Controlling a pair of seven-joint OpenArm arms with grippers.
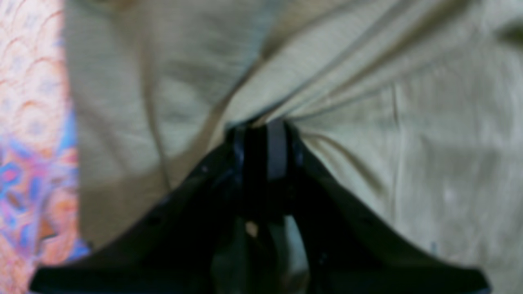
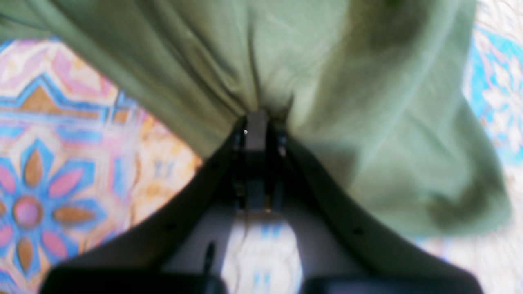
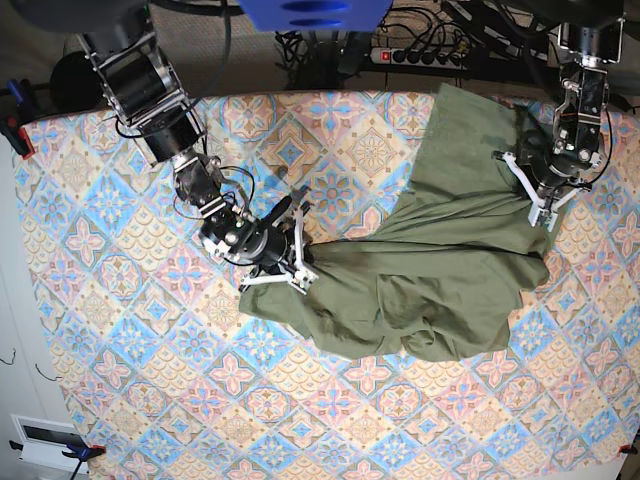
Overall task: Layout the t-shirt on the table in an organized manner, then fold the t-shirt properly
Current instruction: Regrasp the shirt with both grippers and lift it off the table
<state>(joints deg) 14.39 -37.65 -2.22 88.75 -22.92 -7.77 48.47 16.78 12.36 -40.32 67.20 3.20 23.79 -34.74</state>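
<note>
Count: one plain olive-green short-sleeved cotton t-shirt (image 3: 440,270), soft and heavily creased; one large rectangular counter (image 3: 120,330) under a tile-print cloth of pink, blue and cream floral diamonds; two black robot arms, each ending in one tool.

The t-shirt lies on the counter, right of centre in the base view, in a crumpled, uneven spread. One part runs up toward the far edge of the counter; the bulk is bunched in thick folds across the middle and nearer side. It is not laid flat.

The left tool (image 3: 545,205) stands at the garment's right edge in the base view. In the left wrist view the left tool (image 1: 263,126) has its jaws drawn together on a pinch of green cloth, with creases radiating from the pinch point.

The right tool (image 3: 298,262) is at the garment's left edge in the base view. In the right wrist view the right tool (image 2: 256,118) has its jaws closed on a gathered fold of the t-shirt (image 2: 310,81), and the cloth fans out from the grip over the patterned counter (image 2: 61,163).

Beyond the far edge of the counter there is one black power strip (image 3: 425,57) among dark cables.

Brands, labels, writing: the t-shirt carries no print. Both wrist views are blurred, and no legible text shows on any item.
</note>
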